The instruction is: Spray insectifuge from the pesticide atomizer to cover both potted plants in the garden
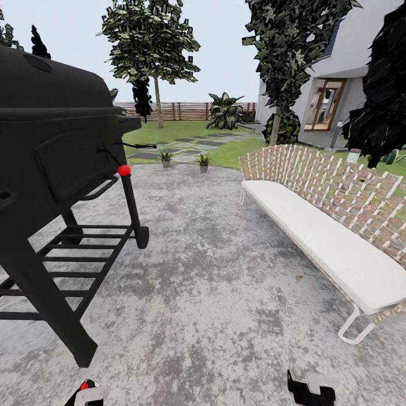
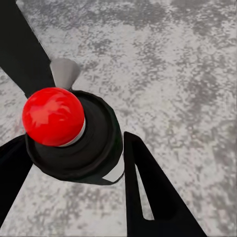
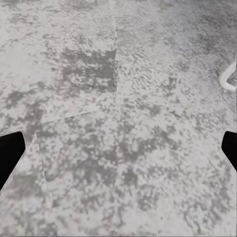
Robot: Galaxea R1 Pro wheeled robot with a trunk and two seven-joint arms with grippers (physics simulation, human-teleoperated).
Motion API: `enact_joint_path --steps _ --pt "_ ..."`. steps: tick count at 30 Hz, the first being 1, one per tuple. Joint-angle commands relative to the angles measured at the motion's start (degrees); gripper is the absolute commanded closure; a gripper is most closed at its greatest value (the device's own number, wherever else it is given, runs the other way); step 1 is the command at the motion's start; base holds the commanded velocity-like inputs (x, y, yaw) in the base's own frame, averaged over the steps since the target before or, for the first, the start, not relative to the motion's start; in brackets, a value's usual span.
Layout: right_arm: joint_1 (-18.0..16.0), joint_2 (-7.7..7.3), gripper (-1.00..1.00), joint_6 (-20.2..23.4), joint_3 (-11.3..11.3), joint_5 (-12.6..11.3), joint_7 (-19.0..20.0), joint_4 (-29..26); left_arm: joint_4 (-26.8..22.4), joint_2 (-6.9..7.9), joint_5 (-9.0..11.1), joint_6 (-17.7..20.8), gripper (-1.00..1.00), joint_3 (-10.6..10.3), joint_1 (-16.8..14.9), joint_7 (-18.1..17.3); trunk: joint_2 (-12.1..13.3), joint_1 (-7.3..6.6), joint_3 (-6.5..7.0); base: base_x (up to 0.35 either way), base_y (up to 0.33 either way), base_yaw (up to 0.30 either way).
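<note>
Two potted plants [image 1: 166, 158] [image 1: 203, 162] stand far ahead in small grey pots, where the patio meets the lawn. My left gripper [image 1: 84, 395] [image 2: 76, 139], at the head view's bottom edge, is shut on the pesticide atomizer [image 2: 81, 148]. From above the atomizer is a dark round bottle with a red ball top [image 2: 52, 116] [image 1: 83, 385] and a white patch on its side. One black finger [image 2: 148, 197] stands on each side of the bottle. My right gripper [image 1: 310, 390] [image 3: 118, 150] is open over bare paving, with nothing between its fingers.
A big black grill [image 1: 56, 169] with a red knob [image 1: 124, 170] stands close on the left. A long wicker bench [image 1: 321, 225] with a white cushion runs along the right. The grey mottled patio [image 1: 208, 270] stretches between them toward lawn, stepping stones and fence.
</note>
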Motion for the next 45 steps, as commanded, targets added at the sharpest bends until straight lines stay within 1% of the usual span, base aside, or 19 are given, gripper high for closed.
enact_joint_path --steps 1,8,29,45 --pt "-0.05 0.0 -1.0 -0.14 -0.21 0.61 -0.37 0.08 0.05 0.0 -0.39 -0.19 1.0 0.07 -0.04 0.33 -0.02 0.02 -0.05 0.339 0.0 0.0" --pt "-0.05 0.0 -1.0 -0.14 -0.21 0.61 -0.37 0.09 0.05 -0.02 -0.39 -0.19 1.0 0.07 -0.04 0.3 -0.02 0.02 -0.05 0.339 -0.019 0.0" --pt "-0.05 0.0 -1.0 -0.14 -0.21 0.61 -0.37 0.12 0.05 -0.03 -0.39 -0.19 1.0 0.07 -0.04 0.34 -0.02 0.02 -0.05 0.315 -0.163 0.0" --pt "-0.05 0.0 -1.0 -0.14 -0.21 0.64 -0.37 0.14 0.05 0.02 -0.39 -0.19 1.0 0.1 -0.04 0.34 -0.02 0.02 -0.05 0.334 -0.071 0.0"
